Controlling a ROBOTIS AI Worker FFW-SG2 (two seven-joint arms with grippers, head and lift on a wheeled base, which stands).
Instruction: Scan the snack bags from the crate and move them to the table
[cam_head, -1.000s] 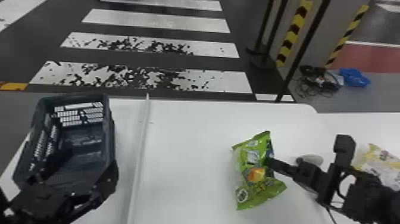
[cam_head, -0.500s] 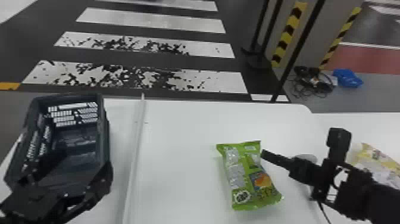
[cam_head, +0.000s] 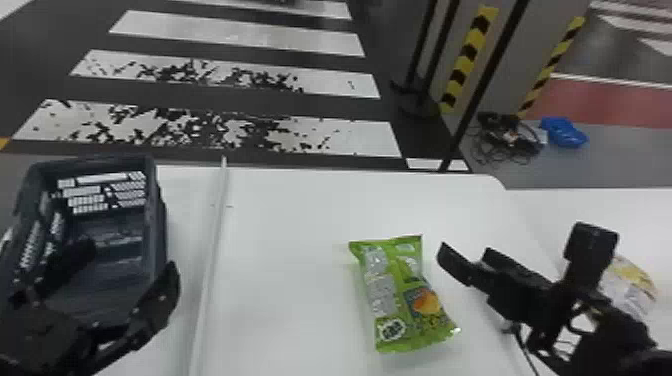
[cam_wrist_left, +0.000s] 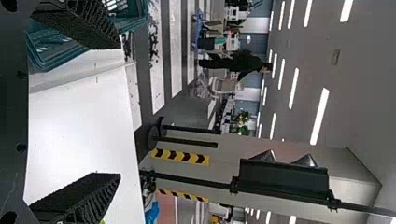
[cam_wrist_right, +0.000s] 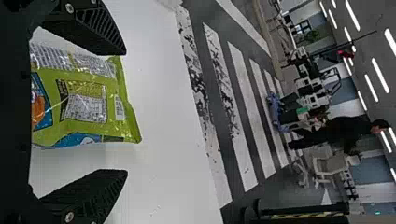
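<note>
1. The green snack bag (cam_head: 402, 295) lies on the worktop (cam_head: 280, 260), inside its right edge; it seems delivered, scanning unclear.
2. Right gripper (cam_wrist_right: 126, 112) is spread beside it.
3. Left gripper (cam_wrist_left: 120, 111), also spread, is by the crate (cam_head: 159, 220) at the left edge.
</note>
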